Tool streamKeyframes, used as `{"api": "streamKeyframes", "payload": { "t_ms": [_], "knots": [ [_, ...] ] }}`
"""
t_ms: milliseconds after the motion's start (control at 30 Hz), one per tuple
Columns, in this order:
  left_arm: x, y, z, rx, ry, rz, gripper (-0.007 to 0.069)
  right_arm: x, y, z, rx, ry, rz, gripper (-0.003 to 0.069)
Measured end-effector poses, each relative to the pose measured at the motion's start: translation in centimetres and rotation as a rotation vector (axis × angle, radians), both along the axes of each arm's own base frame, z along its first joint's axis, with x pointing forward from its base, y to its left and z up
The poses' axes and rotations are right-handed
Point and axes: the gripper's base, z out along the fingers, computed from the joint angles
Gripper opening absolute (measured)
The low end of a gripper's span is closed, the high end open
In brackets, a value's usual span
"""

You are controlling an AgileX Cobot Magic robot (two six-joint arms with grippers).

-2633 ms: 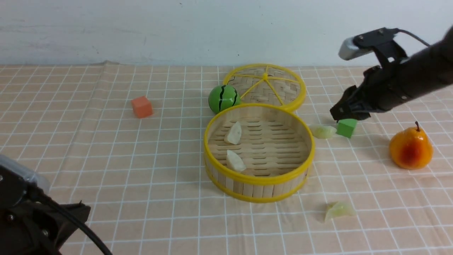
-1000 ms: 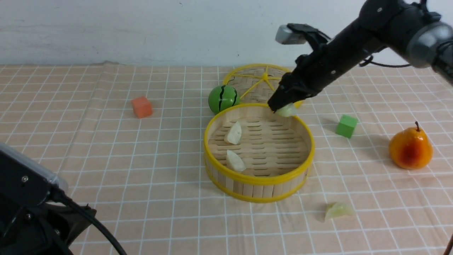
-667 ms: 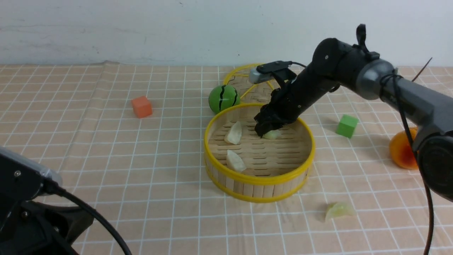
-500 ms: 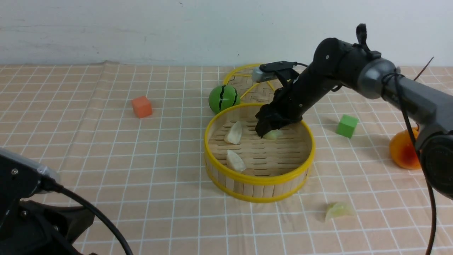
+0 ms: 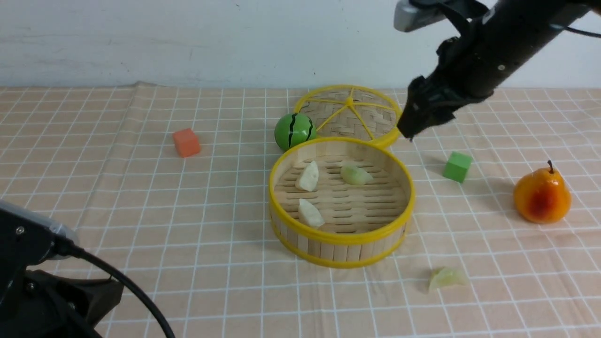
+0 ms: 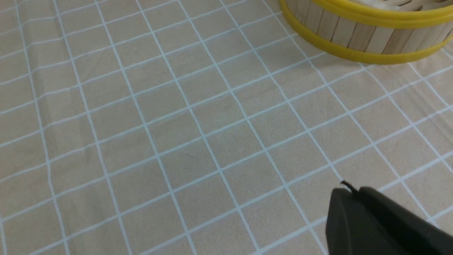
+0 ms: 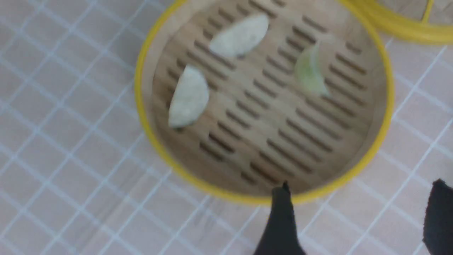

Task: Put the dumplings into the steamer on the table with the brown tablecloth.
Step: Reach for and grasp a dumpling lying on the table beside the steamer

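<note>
Three of four dumplings placed in steamer (image 5: 341,237): white dumplings (image 5: 309,176), one green dumpling (image 5: 355,174). Last green dumpling (image 5: 446,278) lies on brown tablecloth (image 5: 141,197) near steamer's right front. Right gripper (image 5: 411,126) raised, jaws apart, empty. Left gripper (image 6: 354,202) closed, parked. Next: descent onto last green dumpling needed, jaws straddling it.

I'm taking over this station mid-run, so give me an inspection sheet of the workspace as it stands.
Surface: brown tablecloth, white grid, slightly wrinkled.
Job's things: steamer holds the far white dumpling, the near white dumpling and a green dumpling; second green dumpling lies on the cloth outside, nearer the robot.
Clutter: lid and striped ball behind the steamer; orange cube, green cube, pear.
Grippers: right gripper open, empty, raised; left gripper shut, empty, over bare cloth.
Cables: black cable at the robot's left; none among the objects.
Surroundings: white wall behind; nothing else seen.
</note>
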Motion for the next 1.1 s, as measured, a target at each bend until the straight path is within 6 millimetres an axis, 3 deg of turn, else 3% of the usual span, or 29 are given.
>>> {"api": "streamKeyframes", "payload": {
  "t_ms": [67,133,233,267,400,633,800,933,1000,1100],
  "knots": [
    [0.0,0.0,0.0,0.000,0.000,0.000,0.0018,-1.1,-0.3,-1.2,-0.026,0.037,0.027,0.0472],
    [0.0,0.0,0.0,-0.001,0.000,0.001,0.0020,-2.4,-0.7,-5.3,-0.081,0.131,0.083,0.0436],
    [0.0,0.0,0.0,-0.002,0.001,0.001,0.0022,-3.2,-1.1,-9.8,-0.128,0.146,0.136,0.0412],
    [0.0,0.0,0.0,-0.002,0.001,0.001,0.0022,-3.3,-1.1,-10.0,-0.130,0.157,0.137,0.0411],
    [0.0,0.0,0.0,-0.005,0.004,0.002,0.0029,-4.5,-1.8,-14.8,-0.188,0.144,0.189,0.0402],
    [-0.2,-0.1,-0.2,-0.048,0.042,0.018,0.0037,-3.6,-2.0,-16.5,-0.212,-0.003,0.169,0.0402],
    [-0.2,-0.1,-0.2,-0.052,0.049,0.021,0.0039,-3.4,-1.9,-18.6,-0.218,0.051,0.164,0.0402],
    [-0.2,-0.1,-0.2,-0.052,0.050,0.021,0.0043,-3.4,-1.9,-18.9,-0.220,0.062,0.164,0.0392],
    [-0.2,-0.1,-0.2,-0.052,0.050,0.021,0.0046,-3.4,-1.9,-18.9,-0.220,0.062,0.165,0.0373],
    [-0.2,-0.1,-0.2,-0.055,0.051,0.022,0.0047,-3.3,-1.9,-18.8,-0.225,0.061,0.169,0.0274]
  ]
}}
